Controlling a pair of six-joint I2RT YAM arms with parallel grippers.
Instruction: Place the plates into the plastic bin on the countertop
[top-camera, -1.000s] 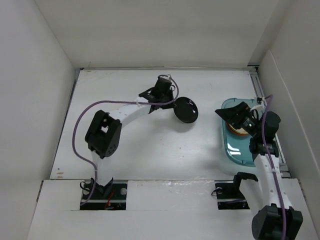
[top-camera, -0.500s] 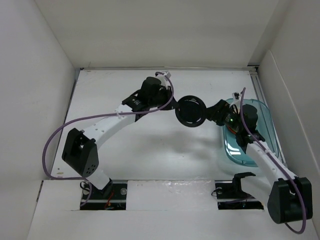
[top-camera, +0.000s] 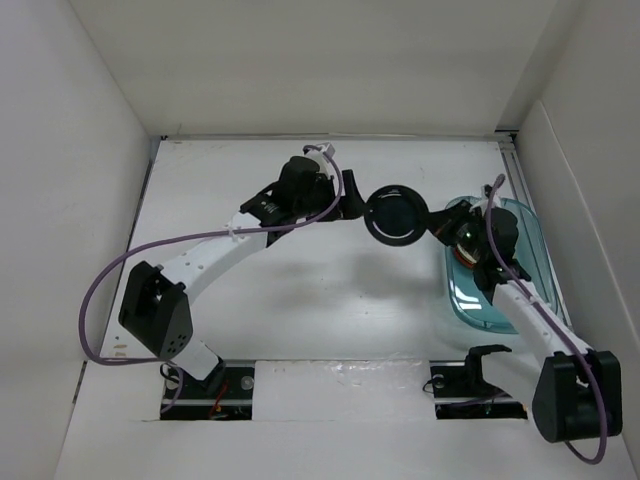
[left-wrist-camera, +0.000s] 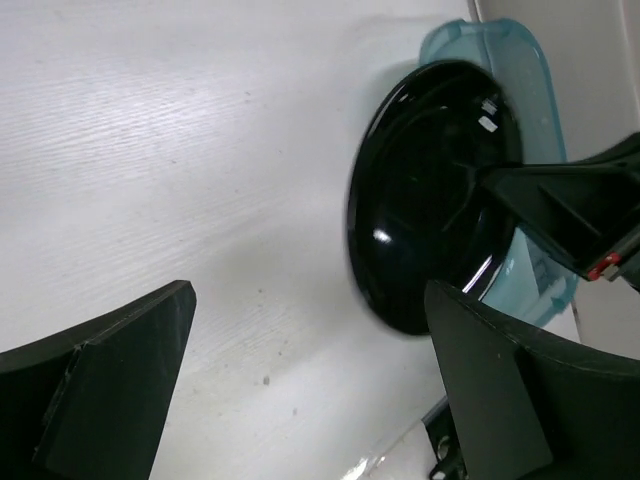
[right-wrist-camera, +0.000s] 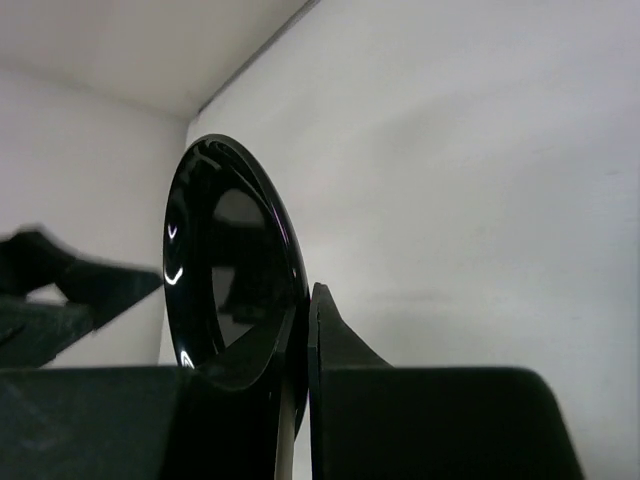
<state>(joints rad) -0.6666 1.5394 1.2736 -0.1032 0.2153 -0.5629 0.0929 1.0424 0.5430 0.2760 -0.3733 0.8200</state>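
Hovering over countertop (top-camera: 300, 290) centre: left gripper (top-camera: 350, 196), jaws wide apart, holding nothing, just beside plate. Glossy black plate (top-camera: 397, 215), raised, right of centre, rim clamped by right gripper (top-camera: 436, 228). Plastic bin (top-camera: 470, 300) at right edge. Plate judged light, stiff, slick, chip-prone; take by rim.

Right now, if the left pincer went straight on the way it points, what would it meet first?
Most likely the black plate, held on edge by the right pincer just ahead of the open left pincer; the plastic bin lies beyond it.
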